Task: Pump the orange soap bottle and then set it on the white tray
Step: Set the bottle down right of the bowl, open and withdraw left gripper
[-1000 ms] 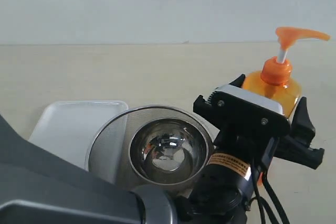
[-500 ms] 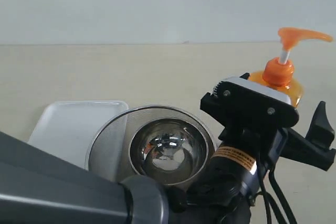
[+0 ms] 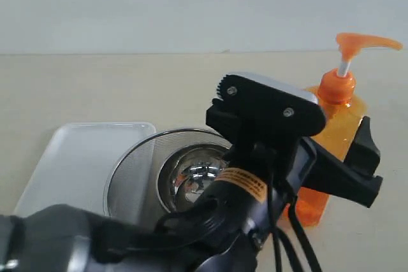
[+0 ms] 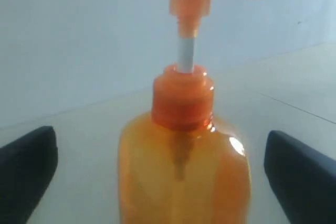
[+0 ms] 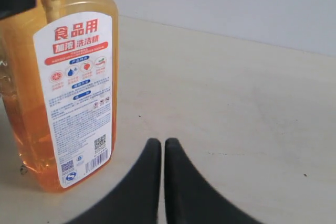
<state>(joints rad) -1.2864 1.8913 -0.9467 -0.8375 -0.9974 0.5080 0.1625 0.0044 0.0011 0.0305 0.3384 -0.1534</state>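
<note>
Soap bottle [image 3: 335,125], exterior view: stood upright on the table [image 3: 95,87] at the right, with its pump head [image 3: 357,42] raised and the white stem showing.
Tray [image 3: 70,157], exterior view: well apart from the bottle. A strainer [image 3: 137,170] with a bowl [image 3: 191,179] in it lies between them.
Left arm [image 3: 268,109], exterior view: reached across in front of the bottle, so the bottle's lower half is partly hidden.
Left end effector [image 4: 163,182], left wrist view: released, with its fingers [image 4: 29,166] spread wide on either side of the bottle's shoulders. No contact is seen.
Right end effector [image 5: 158,156], right wrist view: clenched on nothing, tips pressed together. It is low beside the face carrying the label [image 5: 79,93], not touching it.
Step in hand: judged to be getting ready to steady the bottle for the pump stroke.
Method: the body should be clamped squarely across its flat faces, below the shoulders. The pump head is best pressed straight down over the stem, not on the spout tip, so that the tall bottle is not tipped.
</note>
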